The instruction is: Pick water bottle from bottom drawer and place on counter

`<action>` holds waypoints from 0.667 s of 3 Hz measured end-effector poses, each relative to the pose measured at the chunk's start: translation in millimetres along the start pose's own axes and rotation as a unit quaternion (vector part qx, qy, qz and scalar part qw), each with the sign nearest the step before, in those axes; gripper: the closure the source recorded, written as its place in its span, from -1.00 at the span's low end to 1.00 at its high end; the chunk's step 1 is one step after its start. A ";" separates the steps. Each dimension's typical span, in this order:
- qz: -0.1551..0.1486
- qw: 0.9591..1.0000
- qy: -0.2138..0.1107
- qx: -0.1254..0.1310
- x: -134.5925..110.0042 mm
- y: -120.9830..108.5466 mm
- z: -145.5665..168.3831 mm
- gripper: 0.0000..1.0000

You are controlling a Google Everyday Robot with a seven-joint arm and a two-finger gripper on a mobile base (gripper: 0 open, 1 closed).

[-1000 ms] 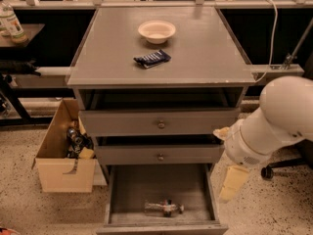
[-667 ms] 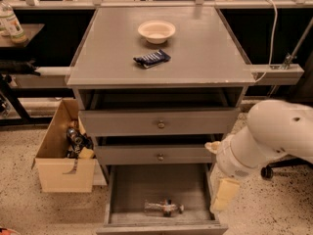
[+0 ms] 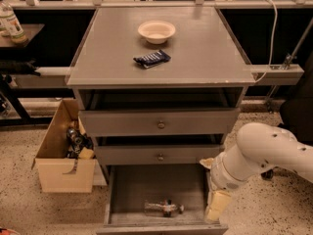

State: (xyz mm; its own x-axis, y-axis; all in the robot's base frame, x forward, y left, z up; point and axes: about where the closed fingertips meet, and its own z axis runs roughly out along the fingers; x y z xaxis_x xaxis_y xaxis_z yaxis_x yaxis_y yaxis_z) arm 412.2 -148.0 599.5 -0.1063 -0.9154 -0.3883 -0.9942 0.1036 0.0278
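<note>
1. Arm and gripper. The white, rounded robot arm (image 3: 264, 153) is reaching in from the right of the grey drawer cabinet and is bending downward. The cream-coloured gripper (image 3: 217, 207) is hanging at its end and pointing down. It is sitting over the front right corner of the bottom drawer, close to the right wall. The gripper is spread wide open. It is not touching the bottle.

2. Task object. The small clear crinkled plastic water bottle (image 3: 164, 208) is lying on its side on the drawer floor, near the front edge and about midway across. It is lying to the left of the gripper, apart from it.

3. Drawers. The wide plain grey bottom drawer (image 3: 127, 190) is standing pulled out. The two shallower grey drawers with round knobs, the middle drawer (image 3: 195, 154) and the top drawer (image 3: 117, 124), are each standing partly pulled out above it.

4. Worktop. The broad flat grey square worktop (image 3: 205, 53) is carrying a shallow cream bowl (image 3: 156, 31) toward the rear centre and a dark blue flat packet (image 3: 152, 58) just in front of it.

5. Surroundings. An open cardboard box (image 3: 63, 173) is sitting on the speckled floor to the left of the cabinet. An upright white-labelled bottle (image 3: 11, 23) is standing on a dark side table (image 3: 29, 32) at the upper left.
</note>
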 end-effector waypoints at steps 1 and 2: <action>0.000 1.000 0.003 0.001 0.8 -0.1 3.7 -1.00; -0.023 0.999 -0.022 -0.008 8.6 -12.7 52.1 -1.00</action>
State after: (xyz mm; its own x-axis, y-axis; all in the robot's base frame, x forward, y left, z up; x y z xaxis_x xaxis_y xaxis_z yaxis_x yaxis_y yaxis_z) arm 424.6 -136.9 547.8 -0.0593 -0.9014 -0.4290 -0.9982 0.0549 0.0227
